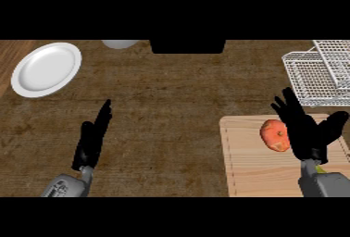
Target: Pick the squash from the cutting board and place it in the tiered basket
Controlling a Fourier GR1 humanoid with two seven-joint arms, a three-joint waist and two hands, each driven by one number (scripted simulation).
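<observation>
Brown wood-grain counter [171, 92] fills the view, mottled and dark toward the middle. Far edge: a dark rectangular object [187, 46] is cut off at the top, and just left of it a pale rounded object [121, 44] shows only its near rim; neither can be identified. White plate [46, 69] sits at far left, whole and bare.

Tiered basket [320, 71], white wire mesh, stands at far right; its right side runs out of view, and the tiers overlap so that they are hard to separate.

Cutting board [256, 162], pale wood, lies at near right, with its near edge and right part cut off or covered by the right forearm.

Squash [273, 135], orange-red, lies on the board's far half. Its right side is hidden behind the right hand, so the full outline is not visible. The visible part is somewhat longer near-to-far than across. Which end is the stem I cannot make out.

Right hand [305, 132]: fingers straight and spread, pointing far, thumb out to the right. It overlaps the squash's right edge but nothing is curled around it; whether it touches cannot be told.

Left hand [91, 139]: seen edge-on over bare counter at near left, fingers straight and together, holding nothing.
</observation>
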